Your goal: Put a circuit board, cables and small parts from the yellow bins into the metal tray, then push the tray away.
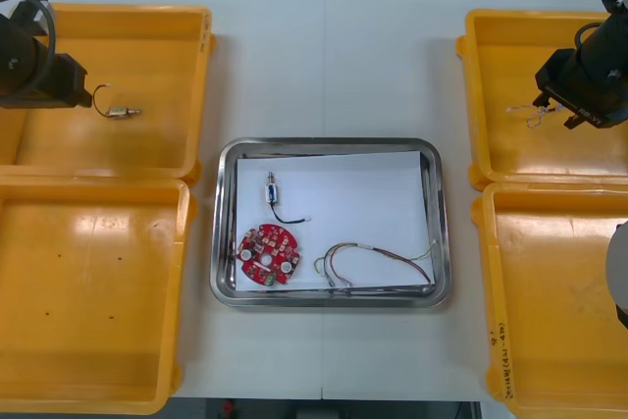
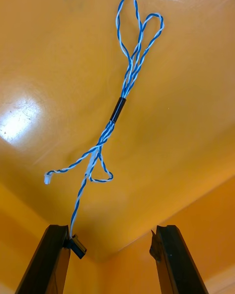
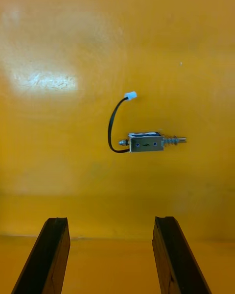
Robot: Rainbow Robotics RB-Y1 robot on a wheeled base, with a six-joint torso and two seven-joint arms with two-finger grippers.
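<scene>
Your light table [image 1: 324, 56] lies under both arms. Your left gripper [image 3: 110, 220] hangs over the far left yellow plastic bin [image 3: 58, 39], its black fingers spread wide with nothing between them. Ahead of the fingertips and apart from them, a small silver metal part [image 3: 146, 143] with a curled black lead lies on the bin floor. Your right gripper [image 2: 110, 228] is spread too, over the far right yellow plastic bin [image 2: 186, 127]. The black plug end of a twisted blue and white cable [image 2: 128, 78] sits right beside one fingertip, and the rest trails away from the fingers. Farther inward, between the two grippers, the shiny metal tray [image 1: 221, 223], white inside, holds a round red circuit board [image 1: 267, 254], a second small metal part [image 1: 272, 190] and a red and yellow cable [image 1: 373, 257].
</scene>
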